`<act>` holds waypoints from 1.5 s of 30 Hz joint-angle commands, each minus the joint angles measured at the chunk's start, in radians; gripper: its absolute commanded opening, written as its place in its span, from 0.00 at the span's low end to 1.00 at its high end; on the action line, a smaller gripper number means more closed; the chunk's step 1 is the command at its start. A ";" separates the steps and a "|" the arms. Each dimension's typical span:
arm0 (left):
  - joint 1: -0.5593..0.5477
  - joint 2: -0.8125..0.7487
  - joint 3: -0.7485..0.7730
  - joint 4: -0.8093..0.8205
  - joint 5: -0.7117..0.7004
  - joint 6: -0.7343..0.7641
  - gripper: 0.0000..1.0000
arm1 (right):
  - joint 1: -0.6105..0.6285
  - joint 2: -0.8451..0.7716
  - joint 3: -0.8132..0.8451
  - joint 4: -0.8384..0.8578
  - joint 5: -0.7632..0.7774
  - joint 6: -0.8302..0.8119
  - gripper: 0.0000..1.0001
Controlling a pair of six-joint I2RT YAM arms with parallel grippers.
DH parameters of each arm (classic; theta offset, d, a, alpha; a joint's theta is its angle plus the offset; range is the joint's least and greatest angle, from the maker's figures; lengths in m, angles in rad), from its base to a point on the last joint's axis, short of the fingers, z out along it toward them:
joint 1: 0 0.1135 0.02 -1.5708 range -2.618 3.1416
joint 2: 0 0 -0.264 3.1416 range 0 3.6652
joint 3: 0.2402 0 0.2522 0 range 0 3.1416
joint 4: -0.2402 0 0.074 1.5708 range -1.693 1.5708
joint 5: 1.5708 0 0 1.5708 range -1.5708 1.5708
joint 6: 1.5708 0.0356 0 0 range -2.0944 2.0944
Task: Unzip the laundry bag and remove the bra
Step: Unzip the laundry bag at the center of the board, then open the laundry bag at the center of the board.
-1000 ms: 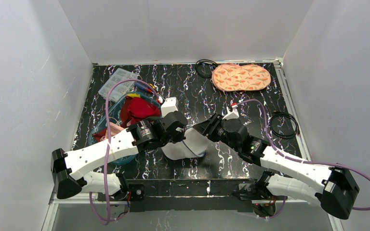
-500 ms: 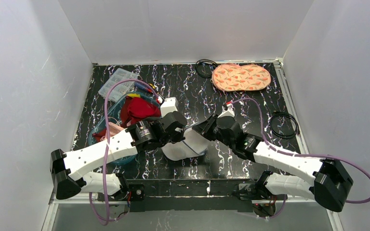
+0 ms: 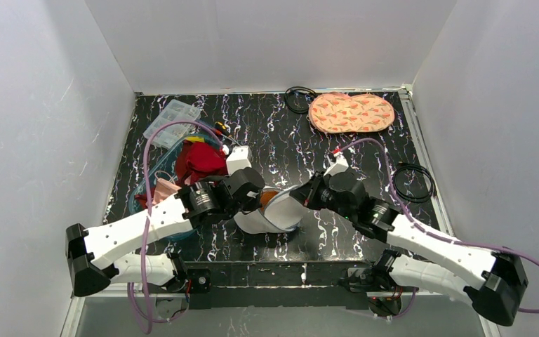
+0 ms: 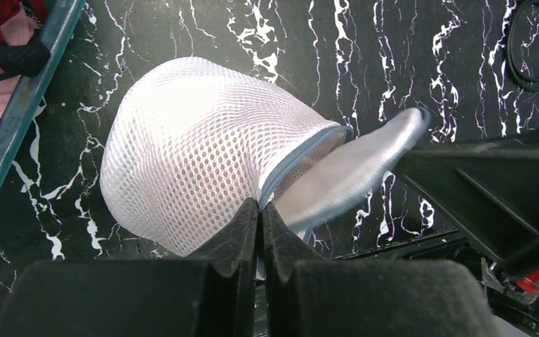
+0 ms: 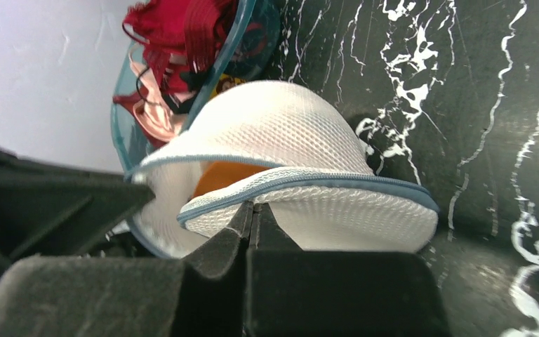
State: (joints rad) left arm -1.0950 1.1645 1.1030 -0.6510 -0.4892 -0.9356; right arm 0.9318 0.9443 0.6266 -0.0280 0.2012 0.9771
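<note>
The laundry bag (image 3: 258,219), white mesh with blue-grey zipper trim, lies on its side at the near middle of the table. Its round lid flap (image 3: 285,208) stands partly away from the body. Orange fabric (image 5: 224,175), seemingly the bra, shows in the gap. My left gripper (image 4: 260,207) is shut on the zipper trim at the rim of the bag's body (image 4: 196,140). From the right, my right gripper (image 5: 253,208) is shut on the edge of the lid flap (image 5: 337,210).
A teal-rimmed basket (image 3: 147,184) of red and pink garments sits just left of the bag. A clear plastic box (image 3: 172,116) lies at the back left, a peach patterned pad (image 3: 351,112) at the back right. Black cable coils (image 3: 414,182) lie by the right edge.
My right gripper has closed on the lid flap and drawn it away from the body, so orange fabric now shows. The left arm, still shut, has shifted slightly left.
</note>
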 commanded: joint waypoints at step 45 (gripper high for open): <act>0.001 -0.019 0.022 -0.090 -0.105 -0.017 0.00 | 0.002 0.101 0.212 -0.044 -0.002 0.193 0.90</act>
State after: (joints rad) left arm -1.0950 1.1561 1.0988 -0.7193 -0.5545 -0.9531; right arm 0.9318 1.0176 0.8341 -0.2111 0.1524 1.0698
